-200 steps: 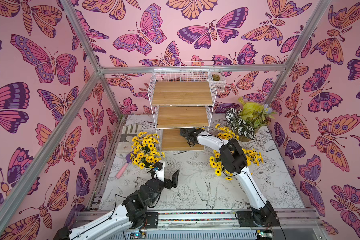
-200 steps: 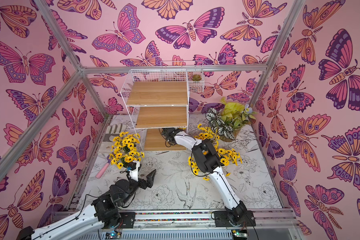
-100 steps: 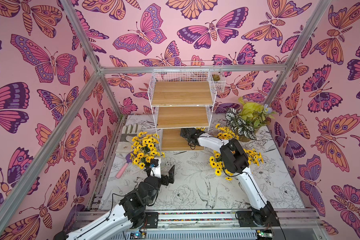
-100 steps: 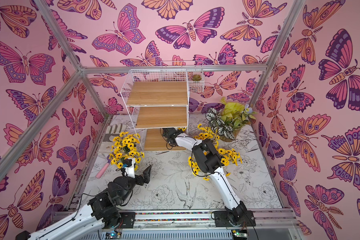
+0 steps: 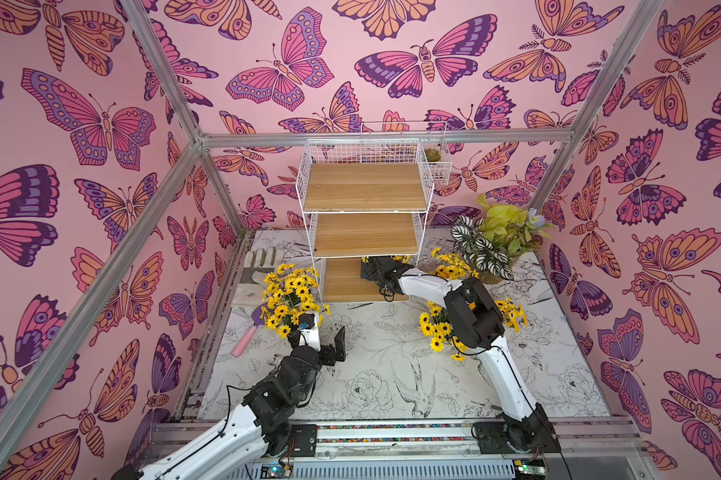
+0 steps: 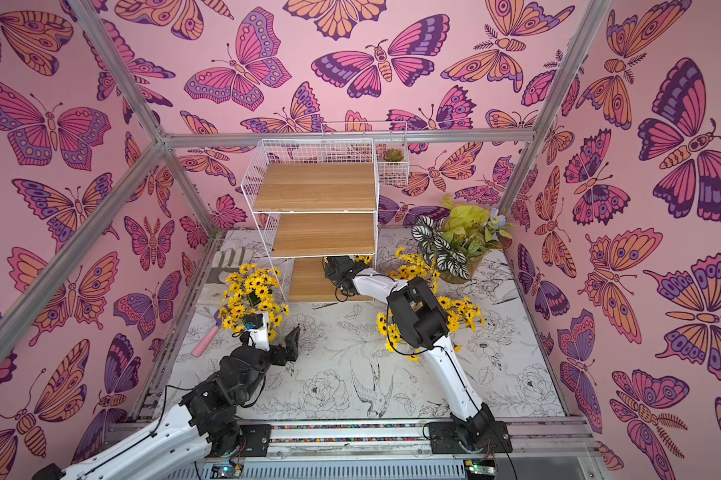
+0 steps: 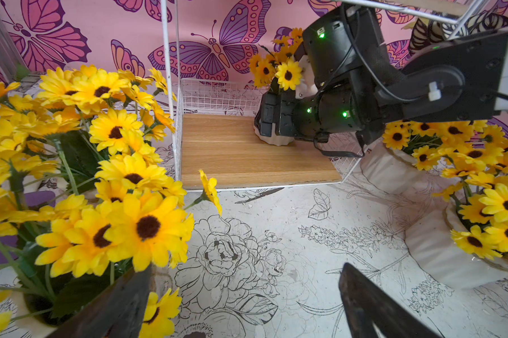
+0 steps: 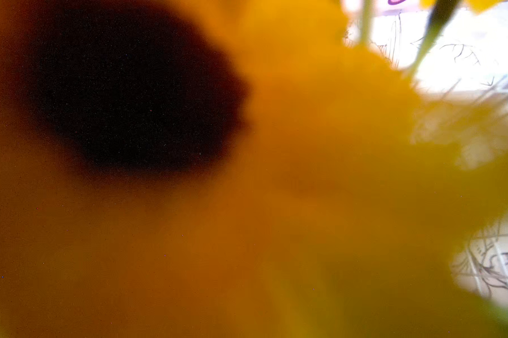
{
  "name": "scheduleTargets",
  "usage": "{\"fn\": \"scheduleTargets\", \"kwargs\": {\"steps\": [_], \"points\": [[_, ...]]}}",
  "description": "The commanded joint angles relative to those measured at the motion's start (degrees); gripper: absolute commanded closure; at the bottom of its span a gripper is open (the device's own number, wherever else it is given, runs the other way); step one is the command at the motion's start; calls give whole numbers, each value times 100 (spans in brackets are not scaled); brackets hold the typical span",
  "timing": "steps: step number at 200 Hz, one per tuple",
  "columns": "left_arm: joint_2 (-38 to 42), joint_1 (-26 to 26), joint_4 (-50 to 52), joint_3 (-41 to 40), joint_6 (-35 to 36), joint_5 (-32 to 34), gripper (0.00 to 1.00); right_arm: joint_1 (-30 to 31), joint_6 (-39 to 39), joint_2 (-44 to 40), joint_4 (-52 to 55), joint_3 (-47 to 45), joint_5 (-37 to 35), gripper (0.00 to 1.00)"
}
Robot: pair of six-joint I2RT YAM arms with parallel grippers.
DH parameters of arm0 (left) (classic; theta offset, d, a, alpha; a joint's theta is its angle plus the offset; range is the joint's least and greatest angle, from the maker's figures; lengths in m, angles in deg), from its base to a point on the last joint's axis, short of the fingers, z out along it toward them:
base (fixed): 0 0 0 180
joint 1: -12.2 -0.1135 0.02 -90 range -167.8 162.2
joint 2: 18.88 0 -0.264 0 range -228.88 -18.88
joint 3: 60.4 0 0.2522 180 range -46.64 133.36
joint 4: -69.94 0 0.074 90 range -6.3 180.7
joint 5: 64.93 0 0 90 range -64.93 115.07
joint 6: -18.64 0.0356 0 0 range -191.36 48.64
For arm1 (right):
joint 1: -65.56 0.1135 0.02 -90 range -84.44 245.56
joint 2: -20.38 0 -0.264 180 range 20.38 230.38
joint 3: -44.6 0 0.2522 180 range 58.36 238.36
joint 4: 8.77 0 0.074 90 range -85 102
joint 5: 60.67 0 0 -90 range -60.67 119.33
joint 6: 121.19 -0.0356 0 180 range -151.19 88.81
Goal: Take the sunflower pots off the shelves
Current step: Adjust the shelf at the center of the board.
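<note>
A: Where's the left gripper (image 7: pixel 245 267)?
B: Low over the table (image 7: pixel 276 234), fingers spread wide, holding nothing. The nearest pot (image 7: pixel 109 234) stands just beside one finger.
A: Further out?
B: A table pot (image 7: pixel 431 251) stands under the right arm.
A: And the shelves (image 5: pixel 367 187)?
B: The shelf pot (image 7: pixel 273 140) sits at the back of the bottom board. The right gripper (image 7: pixel 271 115) is at it, spread wide. I can't tell whether it presses the pot.

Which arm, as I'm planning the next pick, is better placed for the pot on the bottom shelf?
Right: the right fingers are at that pot inside the shelves; the left fingers hover open outside.
</note>
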Motion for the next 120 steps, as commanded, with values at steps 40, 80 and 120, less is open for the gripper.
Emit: {"fn": "scheduleTargets", "kwargs": {"steps": [40, 80, 120], "points": [[76, -194, -43, 63, -52, -100, 0, 476, 446, -782, -420, -1005, 434, 54], [76, -362, -35, 85, -58, -238, 0, 669, 601, -815, -807, -1243, 408, 54], [-245, -509, -240, 159, -32, -434, 0, 663, 871, -667, -738, -1211, 530, 53]]}}
